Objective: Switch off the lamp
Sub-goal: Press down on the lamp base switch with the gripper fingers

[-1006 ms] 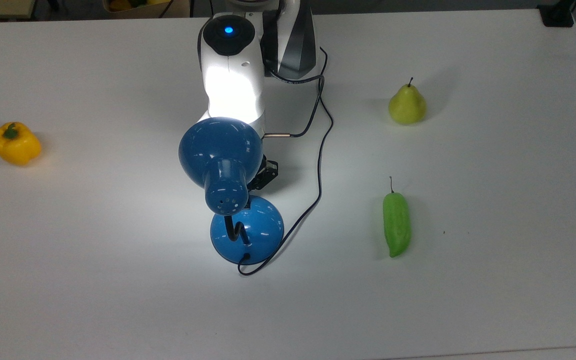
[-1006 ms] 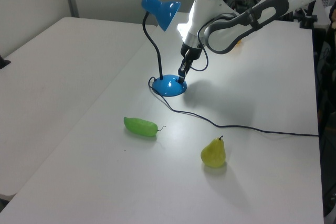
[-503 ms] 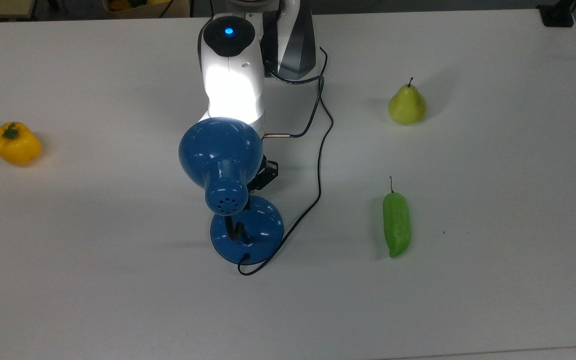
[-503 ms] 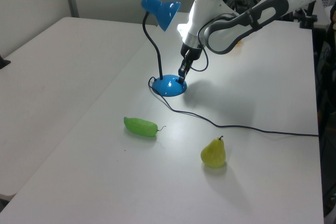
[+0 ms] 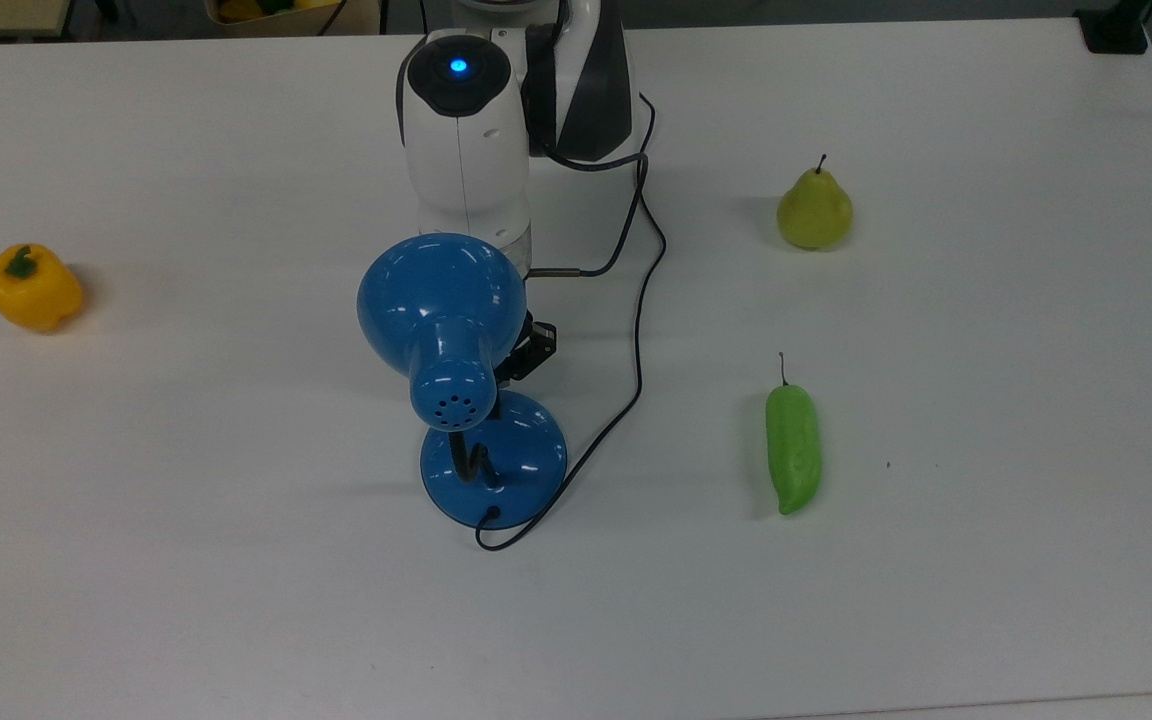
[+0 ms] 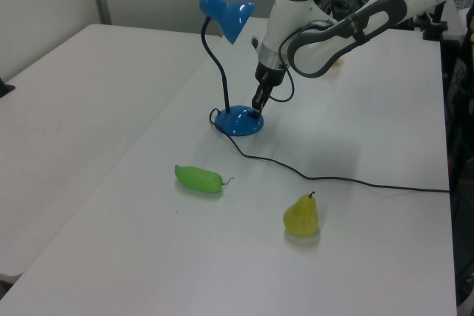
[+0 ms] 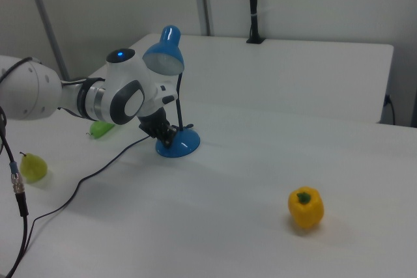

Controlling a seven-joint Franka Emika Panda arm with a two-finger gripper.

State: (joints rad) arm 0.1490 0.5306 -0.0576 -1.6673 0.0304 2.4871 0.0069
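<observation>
gripper down on the lamp base, shade dark

from my remote seat i see the gripper (image 6: 257, 109) resting its tip on the lamp (image 6: 238, 120) base rim, at about 1 o'clock of the dome in the top view; i cannot tell whether the fingers are spread or closed. the lamp (image 5: 441, 320) stands near the middle of the white table (image 5: 986, 560), its shade casting no glow on the arm. the top view hides the gripper (image 5: 528, 352) under the shade, while the left view shows the contact clearly. the right view shows the yellow bell pepper (image 7: 305, 208) well apart. a green pepper (image 5: 792, 447) and pear (image 5: 814, 207) lie toward 3 o'clock. pale walls stand behind.
</observation>
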